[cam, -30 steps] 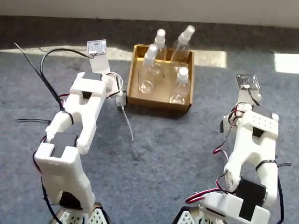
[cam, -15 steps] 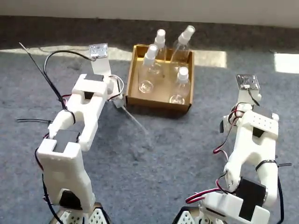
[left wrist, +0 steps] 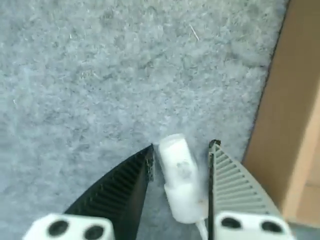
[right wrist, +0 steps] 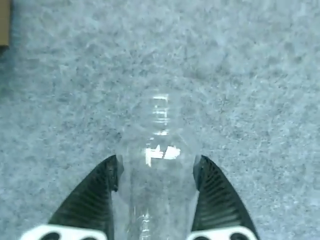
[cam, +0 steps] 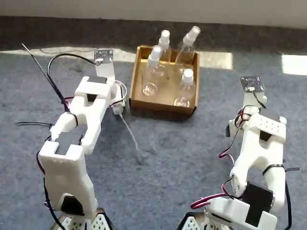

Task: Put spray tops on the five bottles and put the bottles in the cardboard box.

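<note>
We see left end effector (left wrist: 181,150) gripping light, stiff spray top (left wrist: 178,172) by head, just left of cardboard box (cam: 163,104); right end effector (right wrist: 156,167) clamps bottle (right wrist: 159,125) body over table, right. We judge it slippery, thin-walled: squeeze gently.

Rough, matt grey felt-like cloth (left wrist: 100,65) lies under a matt brown cardboard box (cam: 163,105), a glossy clear plastic bottle (right wrist: 160,150) and a smooth white plastic spray top (left wrist: 180,175). The left gripper (left wrist: 182,147) has ribbed black plastic fingers (left wrist: 125,185).

My left claw (left wrist: 182,146) has drawn the spray top (cam: 116,110) slightly lower-left in the high view, its tube (cam: 129,132) swinging.
</note>
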